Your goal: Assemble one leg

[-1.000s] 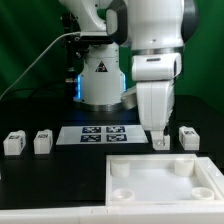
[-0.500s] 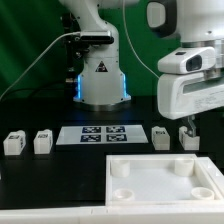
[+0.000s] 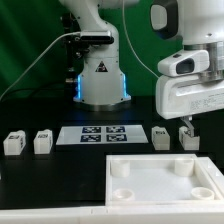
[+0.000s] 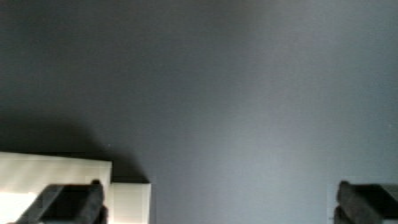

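At the exterior view's right, the gripper (image 3: pixel 187 127) hangs just over the leg (image 3: pixel 188 140), the outermost one beyond the tray (image 3: pixel 155 181); contact cannot be told. A second leg (image 3: pixel 161 137) sits just beside it, near the marker board (image 3: pixel 100 133). In the wrist view, the fingers (image 4: pixel 71 204) stand wide apart with dark table (image 4: pixel 231 110) and a white part's edge between them

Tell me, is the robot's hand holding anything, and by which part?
Nothing is held. The gripper is open, with dark table and a white part's edge between its fingertips.
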### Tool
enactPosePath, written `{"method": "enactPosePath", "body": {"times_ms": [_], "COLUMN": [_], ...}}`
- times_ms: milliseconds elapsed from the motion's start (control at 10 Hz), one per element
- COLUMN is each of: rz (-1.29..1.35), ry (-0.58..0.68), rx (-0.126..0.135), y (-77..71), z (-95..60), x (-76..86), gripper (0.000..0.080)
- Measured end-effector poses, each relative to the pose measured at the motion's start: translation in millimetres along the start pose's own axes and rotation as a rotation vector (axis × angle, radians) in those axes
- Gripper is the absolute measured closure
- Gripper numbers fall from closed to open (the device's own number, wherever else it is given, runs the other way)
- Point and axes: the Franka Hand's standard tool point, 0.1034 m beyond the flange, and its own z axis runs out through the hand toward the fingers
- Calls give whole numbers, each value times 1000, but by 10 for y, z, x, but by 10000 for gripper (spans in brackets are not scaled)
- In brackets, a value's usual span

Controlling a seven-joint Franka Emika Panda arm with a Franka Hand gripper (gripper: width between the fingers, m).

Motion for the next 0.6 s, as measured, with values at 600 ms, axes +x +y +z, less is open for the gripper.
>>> {"method": "enactPosePath", "body": {"times_ms": [600], "rz": [124], "ry": [-483], "rx": [-17], "y": [99], "z": [40], "x": [-365], "gripper": [151]}}
